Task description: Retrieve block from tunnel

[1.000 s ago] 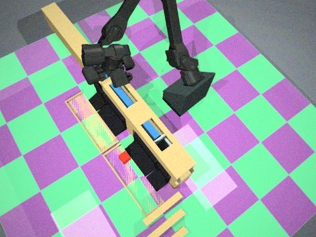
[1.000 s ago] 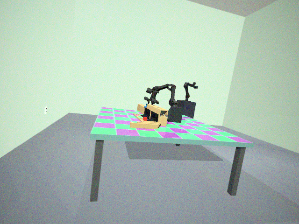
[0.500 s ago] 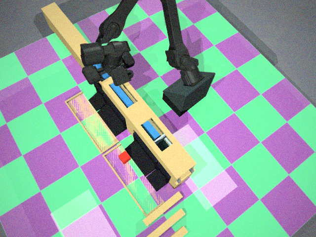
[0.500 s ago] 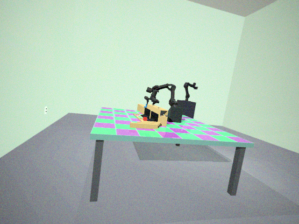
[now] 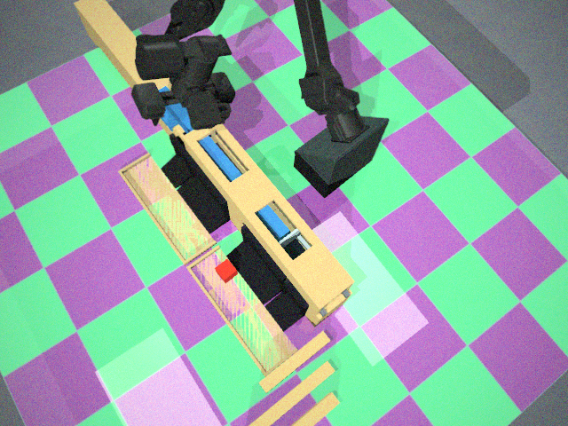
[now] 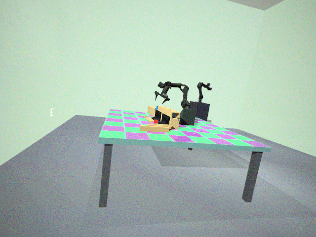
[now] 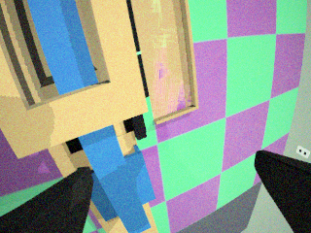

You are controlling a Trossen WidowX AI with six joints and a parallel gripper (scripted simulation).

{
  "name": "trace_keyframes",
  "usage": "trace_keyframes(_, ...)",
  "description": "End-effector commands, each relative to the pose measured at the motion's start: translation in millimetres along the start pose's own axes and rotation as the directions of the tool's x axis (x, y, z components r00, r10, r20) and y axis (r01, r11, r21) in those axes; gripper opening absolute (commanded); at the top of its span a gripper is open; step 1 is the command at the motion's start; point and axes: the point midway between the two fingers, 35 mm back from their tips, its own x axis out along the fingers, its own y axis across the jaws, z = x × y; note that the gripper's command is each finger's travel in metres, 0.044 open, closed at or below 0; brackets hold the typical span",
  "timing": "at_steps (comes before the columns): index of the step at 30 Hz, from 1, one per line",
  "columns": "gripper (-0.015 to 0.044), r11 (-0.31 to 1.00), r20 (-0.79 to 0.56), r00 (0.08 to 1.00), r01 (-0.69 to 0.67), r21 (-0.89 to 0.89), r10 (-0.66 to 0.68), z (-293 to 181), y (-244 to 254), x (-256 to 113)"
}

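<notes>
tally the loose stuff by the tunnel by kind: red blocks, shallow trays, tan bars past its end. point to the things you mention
red block (image 5: 225,270) (image 6: 155,121): 1
shallow trays (image 5: 153,216) (image 6: 147,118) (image 7: 192,63): 2
tan bars (image 5: 295,361) (image 6: 154,128): 3
total: 6

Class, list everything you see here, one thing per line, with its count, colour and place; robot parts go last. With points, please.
covered wooden tunnel: one, tan, mid-table (image 5: 265,193)
sliding handle bar: one, blue, inside and out the far end (image 5: 220,158) (image 7: 117,175)
small cube: one, red, in a shallow tray (image 5: 225,270) (image 6: 155,121)
shallow trays: two, tan-rimmed, beside the tunnel (image 5: 153,220)
loose wooden rods: three, tan, near end (image 5: 293,394)
checkered table: one, green and purple (image 6: 178,144)
arms: two, black, one above the tunnel (image 6: 185,94)
hand: one, black, open (image 6: 160,100) (image 7: 174,164)
</notes>
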Motion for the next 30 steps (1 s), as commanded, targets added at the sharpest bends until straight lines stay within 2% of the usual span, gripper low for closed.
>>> trace_keyframes(1,0.044,0.995,0.036,0.999,0.001,0.097,-0.005,14.3,-14.1,-3.3)
trace_keyframes(7,0.044,0.905,0.116,0.991,-0.106,0.411,0.064,69.9,-45.2,-2.4)
trace_keyframes(13,0.044,0.685,0.164,0.973,-0.229,0.692,0.16,139.6,-63.7,-2.8)
trace_keyframes(22,0.044,0.396,0.168,0.951,-0.263,0.88,0.258,208.8,-64.4,-3.6)
trace_keyframes(30,0.044,0.116,0.139,0.929,-0.189,0.975,0.344,269.3,-51.3,-4.1)
